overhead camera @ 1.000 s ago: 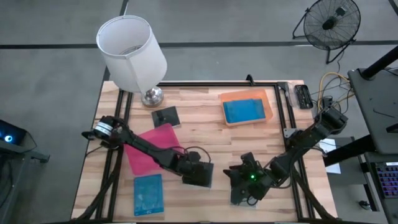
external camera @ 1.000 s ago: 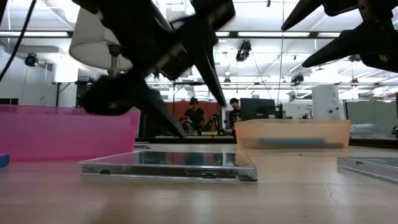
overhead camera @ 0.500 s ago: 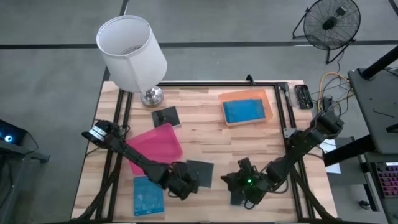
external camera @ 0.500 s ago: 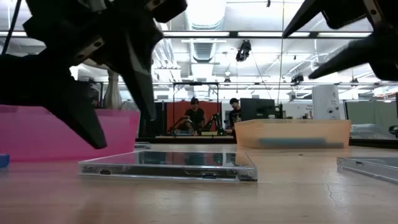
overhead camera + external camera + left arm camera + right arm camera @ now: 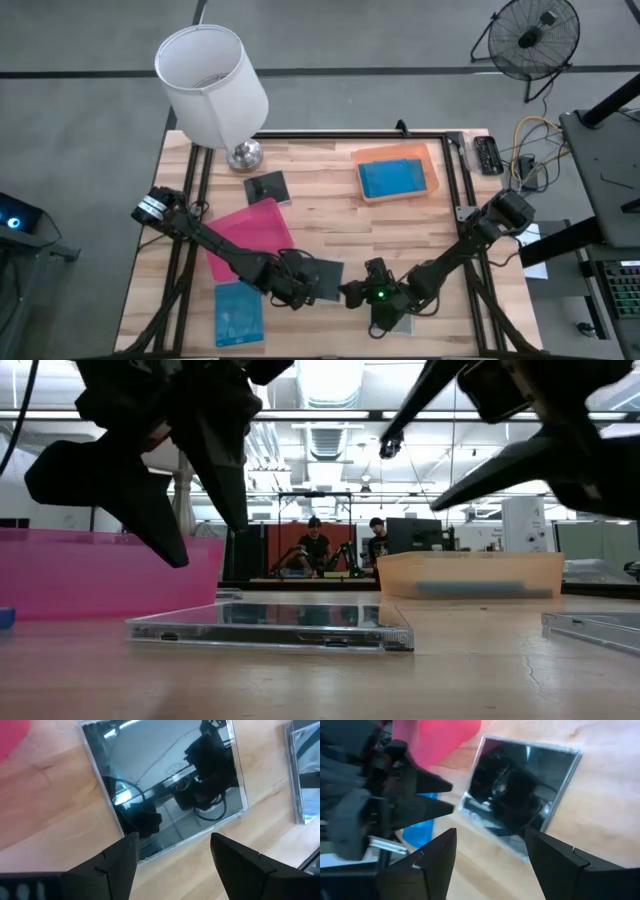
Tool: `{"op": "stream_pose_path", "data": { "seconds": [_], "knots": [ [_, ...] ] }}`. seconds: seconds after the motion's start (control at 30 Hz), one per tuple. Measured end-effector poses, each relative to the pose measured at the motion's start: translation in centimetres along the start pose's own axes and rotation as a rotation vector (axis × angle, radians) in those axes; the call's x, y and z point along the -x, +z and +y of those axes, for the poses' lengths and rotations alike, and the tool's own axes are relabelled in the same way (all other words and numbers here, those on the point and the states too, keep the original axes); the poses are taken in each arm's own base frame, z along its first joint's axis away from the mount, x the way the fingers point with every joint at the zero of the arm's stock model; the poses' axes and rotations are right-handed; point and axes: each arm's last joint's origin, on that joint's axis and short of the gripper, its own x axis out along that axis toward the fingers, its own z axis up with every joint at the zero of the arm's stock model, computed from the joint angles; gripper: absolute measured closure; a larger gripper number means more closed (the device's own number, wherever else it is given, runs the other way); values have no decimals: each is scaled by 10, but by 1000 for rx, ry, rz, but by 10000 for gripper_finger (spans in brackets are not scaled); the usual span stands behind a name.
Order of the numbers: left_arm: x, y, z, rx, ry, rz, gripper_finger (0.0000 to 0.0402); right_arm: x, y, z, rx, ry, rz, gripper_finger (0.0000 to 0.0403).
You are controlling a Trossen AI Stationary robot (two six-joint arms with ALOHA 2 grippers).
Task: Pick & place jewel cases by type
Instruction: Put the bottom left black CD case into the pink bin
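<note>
A lab: strip ceiling lights (image 5: 400,415), seated people (image 5: 313,546) at workbenches behind the wooden table (image 5: 330,225)

Bright overhead strip lights; glare on dark jewel case (image 5: 165,790); wrist views blurred

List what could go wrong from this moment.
Both open grippers, left gripper and right gripper, hover close over the same flat dark grey plastic jewel case, so they could collide. The case lies flat on the wooden table, so fingers may slip off its thin edge.
</note>
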Motion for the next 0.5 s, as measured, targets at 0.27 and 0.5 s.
{"op": "stream_pose_path", "data": {
  "seconds": [0.27, 0.5],
  "knots": [
    [2, 1, 16, 41, 161, -13, 247, -4, 0, -1, 21, -18, 21, 172],
    [3, 1, 17, 85, 174, -16, 342, -4, 2, -3, 25, -24, 18, 172]
  ]
}}
